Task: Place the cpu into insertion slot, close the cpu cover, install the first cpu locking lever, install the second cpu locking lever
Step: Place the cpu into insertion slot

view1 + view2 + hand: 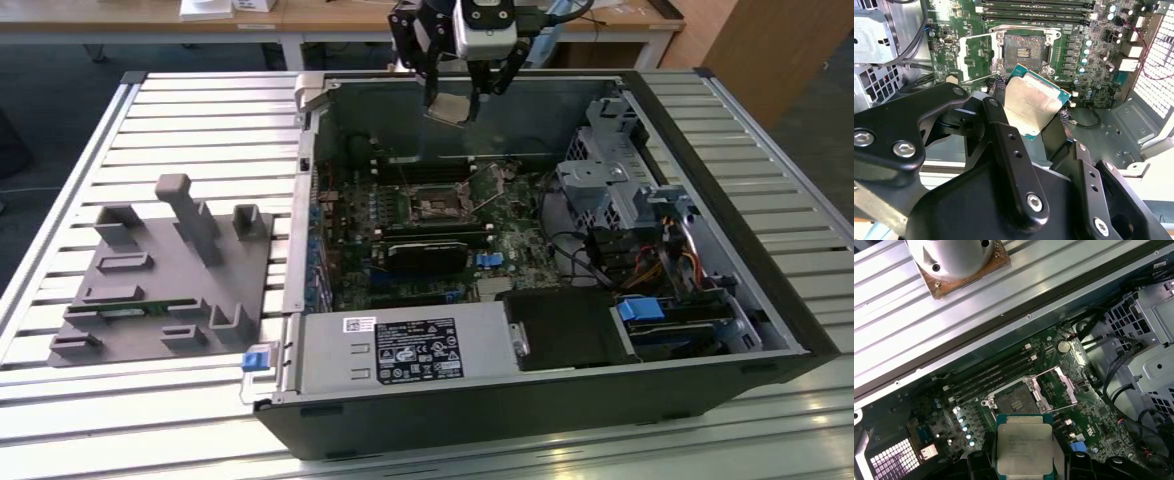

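An open black computer case (747, 300) lies on a ribbed aluminium table (200, 130), seen from above. We see the robot's black two-fingered gripper (458, 100) hanging over the far wall of the case. Its fingers are clamped on two opposite edges of the cpu (451, 106), a small flat square chip with a dull silver-grey metal face. In both wrist views the chip (1031, 107) sits between the fingertips with its metal face (1024, 447) showing, clear of everything beneath it.

The insertion slot (437, 208), a small square socket with a dark centre and a silver rim, is set in the green circuit board (347, 270) on the case floor. It lies below the gripper and nearer to us in the exterior view, almost straight in line rather than off to either side. The socket (1024, 49) stands bare. The cpu cover (961, 57), a thin silver frame plate with a square window, is swung open beside it, on the side of the exterior view's right (1070, 387). Long black memory slots (989, 376) run along the socket's far side, between it and the case wall. We judge that the chip hangs tilted, not yet level with the board.
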